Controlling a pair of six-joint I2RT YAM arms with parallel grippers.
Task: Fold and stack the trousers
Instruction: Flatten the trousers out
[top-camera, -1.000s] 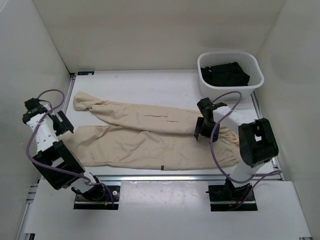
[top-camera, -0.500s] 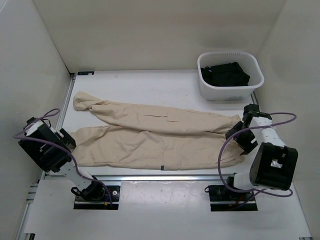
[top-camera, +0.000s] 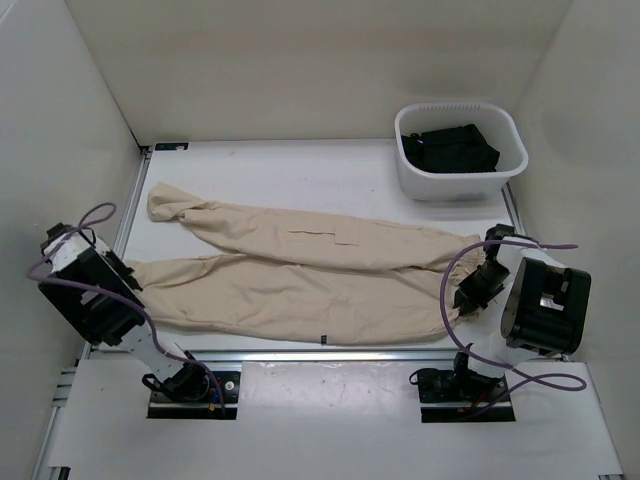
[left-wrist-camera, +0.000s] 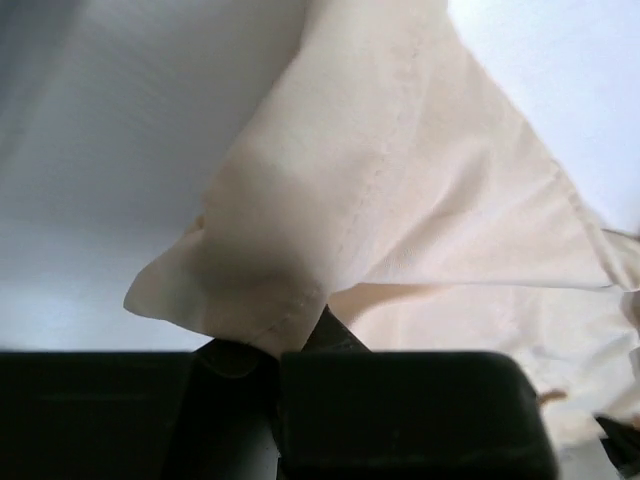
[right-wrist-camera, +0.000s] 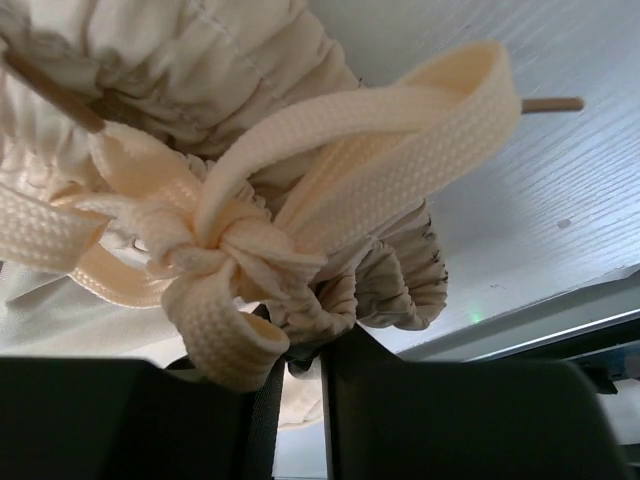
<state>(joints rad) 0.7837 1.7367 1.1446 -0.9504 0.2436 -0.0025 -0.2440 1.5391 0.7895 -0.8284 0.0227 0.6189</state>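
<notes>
The trousers (top-camera: 300, 275) lie flat on the white surface (top-camera: 300, 175), long axis running left to right, with the waist at the right and two wrinkled legs reaching left, the far one angling away. The top view alone shows that full length. The right wrist view shows a flat woven drawstring (right-wrist-camera: 300, 150) knotted over the gathered waistband, which the right end effector (right-wrist-camera: 300, 365) has clamped, and the left wrist view shows the left end effector (left-wrist-camera: 280, 355) pinched on the near leg's stitched hem corner.
</notes>
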